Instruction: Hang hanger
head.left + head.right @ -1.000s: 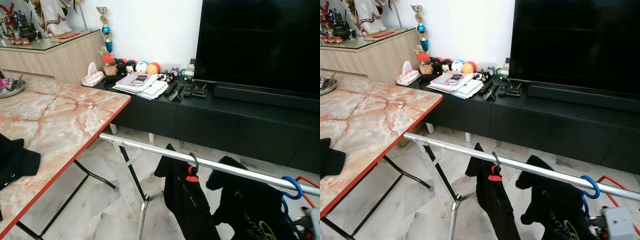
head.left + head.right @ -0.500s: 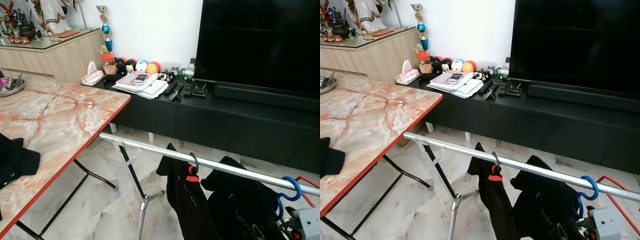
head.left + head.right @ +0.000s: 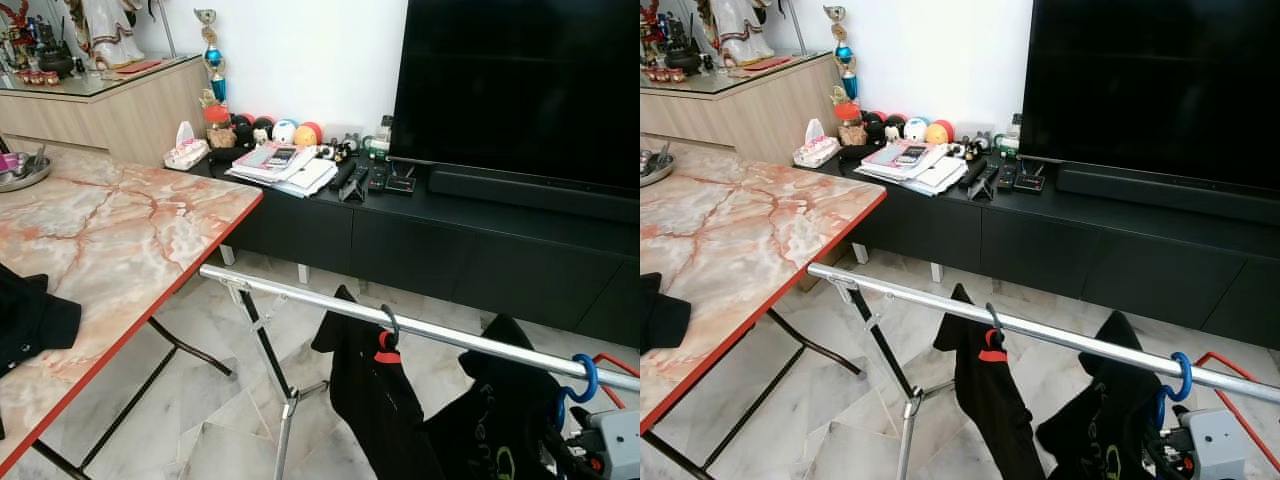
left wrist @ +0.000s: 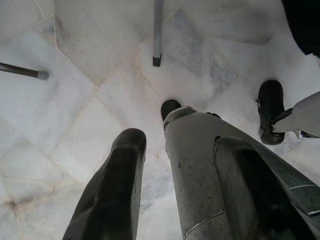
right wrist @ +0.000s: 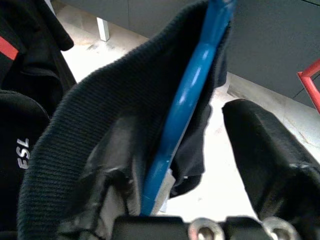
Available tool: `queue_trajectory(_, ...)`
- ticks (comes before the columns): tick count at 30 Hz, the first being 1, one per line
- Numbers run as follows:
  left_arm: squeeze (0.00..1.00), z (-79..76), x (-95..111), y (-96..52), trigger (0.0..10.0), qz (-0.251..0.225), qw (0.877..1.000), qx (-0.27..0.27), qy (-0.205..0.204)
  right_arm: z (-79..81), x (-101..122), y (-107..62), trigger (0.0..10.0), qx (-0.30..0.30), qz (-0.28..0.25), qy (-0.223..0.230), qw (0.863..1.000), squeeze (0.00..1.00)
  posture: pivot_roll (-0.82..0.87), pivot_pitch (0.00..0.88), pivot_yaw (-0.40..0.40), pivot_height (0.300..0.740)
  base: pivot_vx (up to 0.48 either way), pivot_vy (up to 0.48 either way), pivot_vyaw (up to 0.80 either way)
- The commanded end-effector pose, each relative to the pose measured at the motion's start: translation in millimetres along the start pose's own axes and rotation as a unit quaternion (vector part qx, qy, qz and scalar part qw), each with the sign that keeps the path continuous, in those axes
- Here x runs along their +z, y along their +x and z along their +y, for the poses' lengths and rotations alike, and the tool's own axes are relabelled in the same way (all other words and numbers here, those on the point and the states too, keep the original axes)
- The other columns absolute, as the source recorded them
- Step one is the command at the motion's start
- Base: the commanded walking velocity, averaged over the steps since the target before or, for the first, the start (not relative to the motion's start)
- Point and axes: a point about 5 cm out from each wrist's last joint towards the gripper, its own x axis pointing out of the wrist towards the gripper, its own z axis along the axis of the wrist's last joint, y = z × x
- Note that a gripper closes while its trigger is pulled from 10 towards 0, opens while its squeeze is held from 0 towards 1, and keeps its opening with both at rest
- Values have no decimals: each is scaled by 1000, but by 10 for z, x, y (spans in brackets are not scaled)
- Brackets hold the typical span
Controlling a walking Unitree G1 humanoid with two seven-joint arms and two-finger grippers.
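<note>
Scene from left to right, seen from my head. A marble-patterned table (image 3: 120, 230) with a red edge fills the left; a metal tray (image 3: 22, 178) sits at its far corner with small items in it that are too small to identify, and a black garment (image 3: 30, 322) lies on its near edge. My left gripper (image 4: 175, 165) hangs low over the marble floor (image 4: 90, 100), its two black fingers spread well apart and holding nothing; my own leg and foot lie between and beyond them in the wrist view.

Centre: a silver rail (image 3: 400, 325) runs across the frame from beside the table toward the right. A black shirt on a hanger with a red neck (image 3: 378, 395) hangs from it by a dark hook. Behind it stands a low black cabinet (image 3: 420, 240) carrying papers, remotes and small round toys, with a large dark television (image 3: 520, 85) above.

Right: the blue hanger (image 3: 580, 378) has its hook over the rail and carries a second black shirt (image 3: 490, 425), which hangs tilted. My right gripper (image 5: 200, 165) is just below the rail at the hanger's neck. In the wrist view the blue hanger (image 5: 187, 110) and the shirt's ribbed collar lie against one finger, while the other finger (image 5: 265, 150) stands apart from them, so the jaws are parted and not clamped. A red wire frame (image 3: 612, 370) shows just behind.
</note>
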Motion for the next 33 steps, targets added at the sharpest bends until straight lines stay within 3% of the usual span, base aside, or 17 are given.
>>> queue_trajectory(1, 0, 17, -54, -9, 10000, 10, 1000, 1, -2, 20, -59, -5, 0, 0, 15, 3, 1000, 0, -73, 23, 5, 740, 0, 0, 0)
queue_trajectory(19, 0, 9, -58, -8, 10000, 11, 1000, -3, -2, 62, -134, 26, 0, -6, 38, 4, 999, 0, -73, 26, 2, 740, 0, 0, 0)
queue_trajectory(20, 0, 9, -59, -8, 10000, 11, 1000, -3, -2, 63, -140, 26, 3608, -7, 39, 7, 999, 0, -73, 26, 2, 740, 0, 0, 0)
queue_trajectory(21, 0, 9, -60, -9, 10000, 11, 1000, -3, -2, 64, -148, 26, 9647, -8, 41, 10, 999, 0, -73, 27, 2, 740, 0, 0, 0)
queue_trajectory(22, 0, 8, -60, -9, 10000, 11, 1000, -3, -2, 63, -149, 28, 10000, -8, 42, 11, 999, 0, -74, 27, 2, 740, 0, 0, 0)
queue_trajectory(33, 0, 7, -62, -9, 10000, 12, 1000, -5, -2, 144, -151, 87, 10000, 5, 41, 28, 999, 0, -70, 26, 2, 740, 0, 0, 0)
